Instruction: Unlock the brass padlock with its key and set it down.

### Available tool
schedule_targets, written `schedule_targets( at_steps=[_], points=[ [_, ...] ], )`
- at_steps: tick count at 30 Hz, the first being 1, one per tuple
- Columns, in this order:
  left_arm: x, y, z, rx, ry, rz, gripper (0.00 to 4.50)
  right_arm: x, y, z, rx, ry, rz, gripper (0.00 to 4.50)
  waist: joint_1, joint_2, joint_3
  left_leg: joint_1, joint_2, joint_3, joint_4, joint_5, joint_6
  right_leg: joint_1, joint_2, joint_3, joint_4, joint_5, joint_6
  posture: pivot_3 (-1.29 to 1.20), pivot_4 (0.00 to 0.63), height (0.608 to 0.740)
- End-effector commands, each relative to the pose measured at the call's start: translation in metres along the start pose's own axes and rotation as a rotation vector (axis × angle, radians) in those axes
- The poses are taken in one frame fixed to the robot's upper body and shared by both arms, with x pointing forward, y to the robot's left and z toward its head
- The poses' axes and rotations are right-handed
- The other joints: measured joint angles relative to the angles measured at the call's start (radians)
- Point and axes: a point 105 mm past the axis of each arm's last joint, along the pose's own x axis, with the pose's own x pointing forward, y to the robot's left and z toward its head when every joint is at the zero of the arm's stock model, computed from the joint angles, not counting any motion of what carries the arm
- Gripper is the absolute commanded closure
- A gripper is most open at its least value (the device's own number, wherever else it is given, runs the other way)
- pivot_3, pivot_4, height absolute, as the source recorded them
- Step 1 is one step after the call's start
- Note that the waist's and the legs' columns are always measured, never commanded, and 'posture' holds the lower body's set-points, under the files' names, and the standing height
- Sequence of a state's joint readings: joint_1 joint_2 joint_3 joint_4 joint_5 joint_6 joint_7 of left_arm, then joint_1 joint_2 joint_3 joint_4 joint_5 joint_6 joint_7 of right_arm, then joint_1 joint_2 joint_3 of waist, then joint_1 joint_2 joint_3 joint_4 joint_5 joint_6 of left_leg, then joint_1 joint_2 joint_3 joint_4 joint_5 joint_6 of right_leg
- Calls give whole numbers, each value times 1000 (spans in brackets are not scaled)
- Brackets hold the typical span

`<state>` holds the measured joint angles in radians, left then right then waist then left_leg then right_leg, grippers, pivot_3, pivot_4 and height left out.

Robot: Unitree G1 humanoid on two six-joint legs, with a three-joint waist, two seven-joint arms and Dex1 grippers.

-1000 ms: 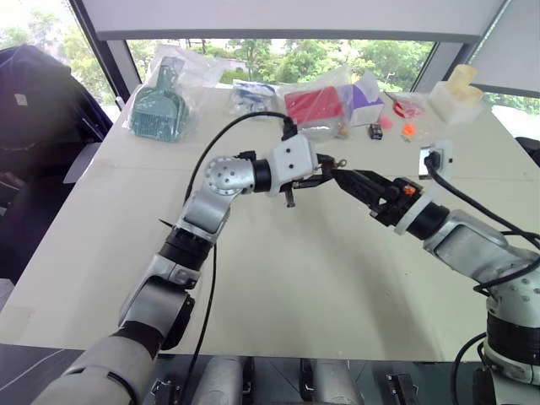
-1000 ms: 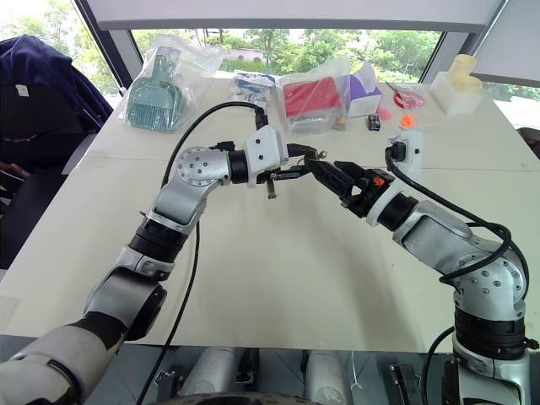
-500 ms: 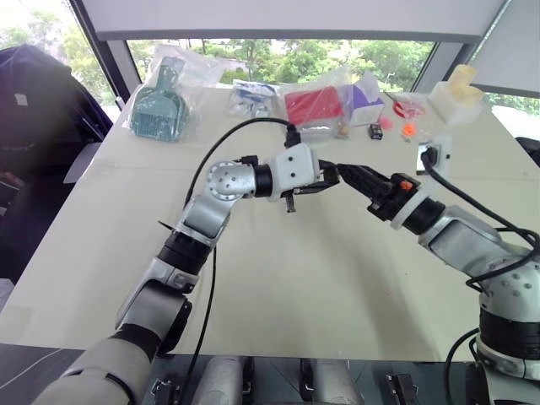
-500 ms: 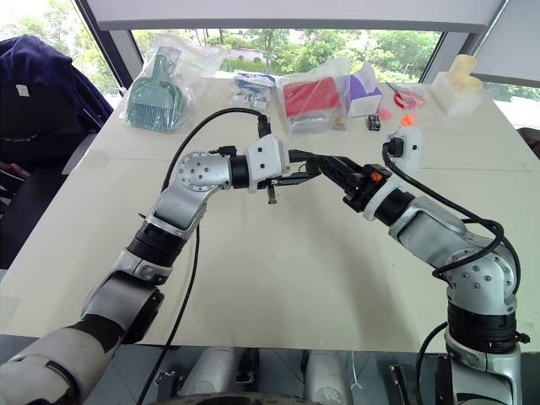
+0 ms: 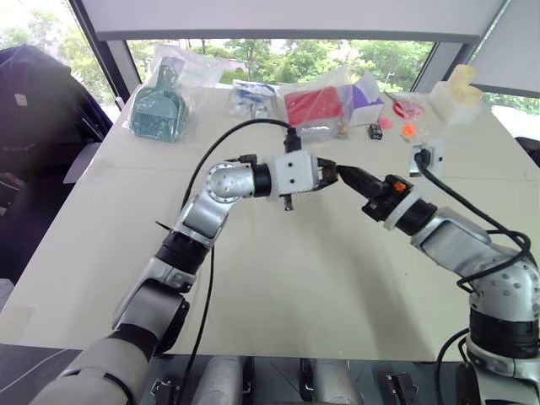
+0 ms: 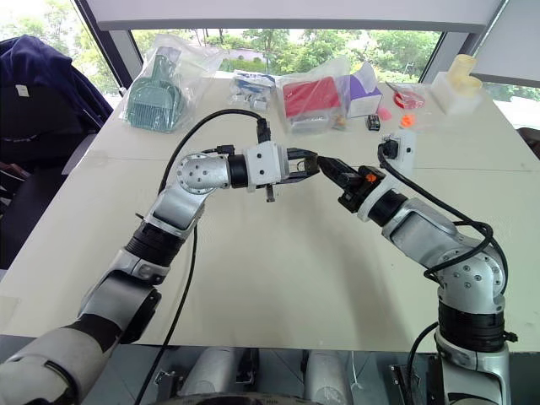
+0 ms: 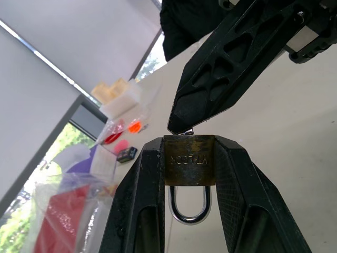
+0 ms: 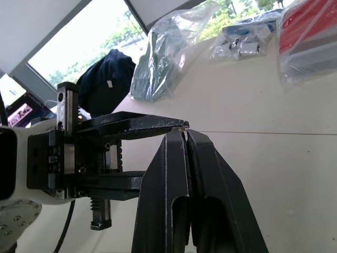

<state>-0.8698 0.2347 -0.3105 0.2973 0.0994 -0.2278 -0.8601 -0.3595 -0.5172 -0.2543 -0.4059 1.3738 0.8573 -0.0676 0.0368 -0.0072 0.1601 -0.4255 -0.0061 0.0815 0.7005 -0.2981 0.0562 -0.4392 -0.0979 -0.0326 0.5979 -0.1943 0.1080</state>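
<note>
Brass caught the eye: the padlock (image 7: 188, 160) sat pinched in the left hand (image 7: 188, 174), shackle (image 7: 188, 206) toward the wrist, held above the worktop (image 5: 321, 278). The right hand (image 7: 181, 128), pressed together, nipped what looked like the key right at the lock's face. Best here was a straight push, then a gentle twist, with the left grip firm.

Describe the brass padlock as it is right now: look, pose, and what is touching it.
The brass padlock is a small, tarnished gold-brass block with stamped lettering and a thin silvery shackle, which looks closed. The left gripper clamps its two sides between black fingers, above the table, shackle pointing back toward the wrist. The right gripper, shut, has its tip at the face opposite the shackle, where a small metal piece, perhaps the key, shows.
</note>
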Motion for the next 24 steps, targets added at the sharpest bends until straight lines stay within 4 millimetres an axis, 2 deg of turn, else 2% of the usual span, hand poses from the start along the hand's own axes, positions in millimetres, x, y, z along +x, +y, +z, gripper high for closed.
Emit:
schedule_targets(
  at_steps=[1, 11, 15, 24],
  points=[
    [2, 13, 22, 123, -73, 58, 3809, 1, -1, 6, 29, -41, -12, 4452, -1, 0, 0, 0, 0, 0, 0, 0, 0, 0, 0, 0, 0, 0, 0, 0, 150, 740],
    [3, 15, 24, 264, -84, 95, 3809, 6, -9, 4, 114, -60, -57, 4452, -1, 0, 0, 0, 0, 0, 0, 0, 0, 0, 0, 0, 0, 0, 0, 0, 150, 740],
    [2, 15, 24, 422, -91, 105, 3809, 11, -19, 3, 295, -101, -105, 4452, -3, 0, 0, 1, 0, 0, 0, 0, 0, 0, 0, 0, 1, 0, 0, 0, 150, 740],
    [0, 31, 36, 665, -145, 251, 3809, 19, -30, 1, 693, -190, -182, 4452, -3, 0, 0, 0, 0, 1, 0, 0, 0, 0, 0, 0, 0, 2, 4, 0, 150, 740]
  ],
)
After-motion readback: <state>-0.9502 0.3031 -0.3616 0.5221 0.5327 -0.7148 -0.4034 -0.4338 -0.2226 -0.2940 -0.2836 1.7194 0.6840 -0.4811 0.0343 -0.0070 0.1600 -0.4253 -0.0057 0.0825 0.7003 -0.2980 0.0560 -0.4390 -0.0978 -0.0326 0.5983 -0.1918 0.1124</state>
